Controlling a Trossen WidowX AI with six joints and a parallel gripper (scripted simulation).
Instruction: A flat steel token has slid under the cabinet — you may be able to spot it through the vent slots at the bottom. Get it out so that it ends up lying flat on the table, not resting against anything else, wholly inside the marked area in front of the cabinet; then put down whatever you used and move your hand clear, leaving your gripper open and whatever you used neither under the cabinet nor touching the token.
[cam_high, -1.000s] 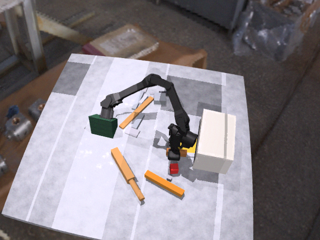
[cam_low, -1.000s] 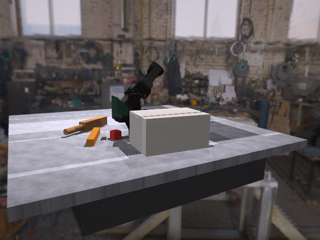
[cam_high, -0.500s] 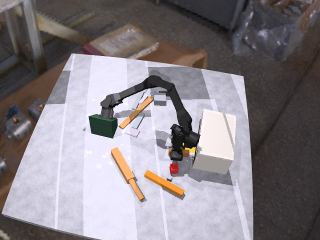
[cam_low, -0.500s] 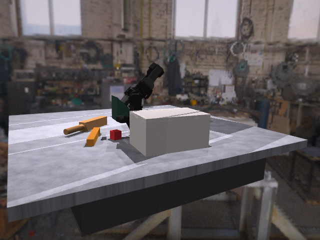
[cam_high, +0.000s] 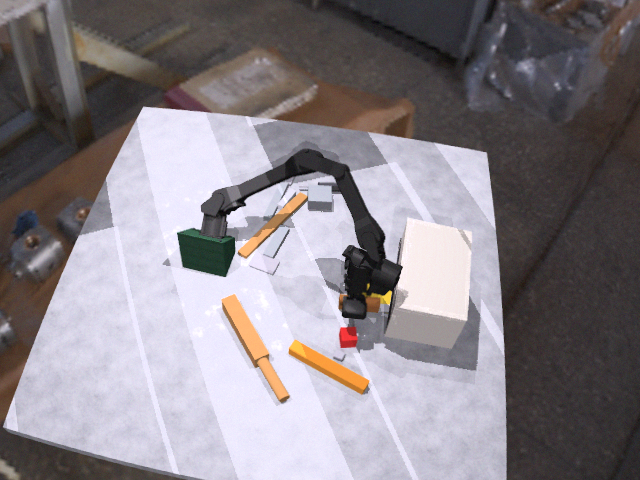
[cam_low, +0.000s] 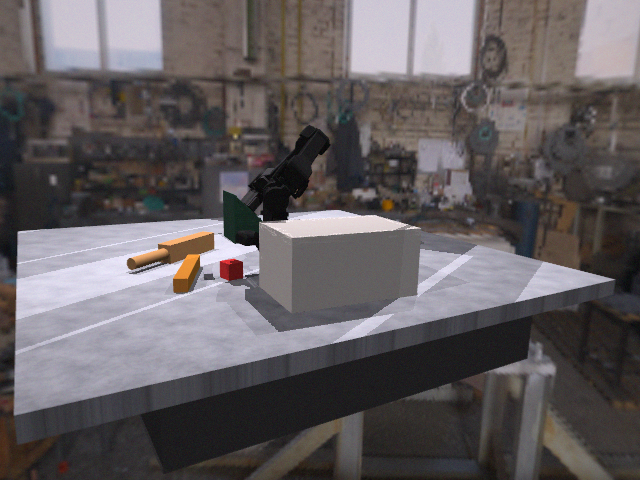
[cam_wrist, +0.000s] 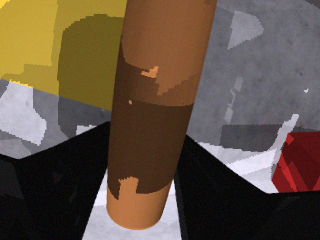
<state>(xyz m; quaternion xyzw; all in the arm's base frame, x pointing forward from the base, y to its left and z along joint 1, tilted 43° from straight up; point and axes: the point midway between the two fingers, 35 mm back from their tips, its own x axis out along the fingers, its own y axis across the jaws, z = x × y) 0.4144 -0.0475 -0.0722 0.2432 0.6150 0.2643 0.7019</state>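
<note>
My gripper (cam_high: 354, 308) (cam_wrist: 144, 135) is shut on a round brown handle (cam_high: 372, 303) (cam_wrist: 157, 120). The handle points toward the front of the pale cabinet (cam_high: 434, 268) (cam_low: 351, 258); its far end is out of the wrist view, and I cannot tell how far what I hold reaches. The yellow marked area (cam_high: 385, 297) (cam_wrist: 30, 40) lies in front of the cabinet, partly hidden by the arm in the top view and beside the handle in the wrist view. The steel token is not visible; the vent slots are hidden too.
A red cube (cam_high: 347, 337) (cam_low: 231, 269) (cam_wrist: 305, 165) stands near the gripper. A small grey piece (cam_high: 339, 356) (cam_low: 208, 276), an orange bar (cam_high: 328, 366) (cam_low: 186, 273) and an orange paddle (cam_high: 245, 330) (cam_low: 186, 248) lie farther off. A long orange strip (cam_high: 273, 224) lies near the green block (cam_high: 206, 253).
</note>
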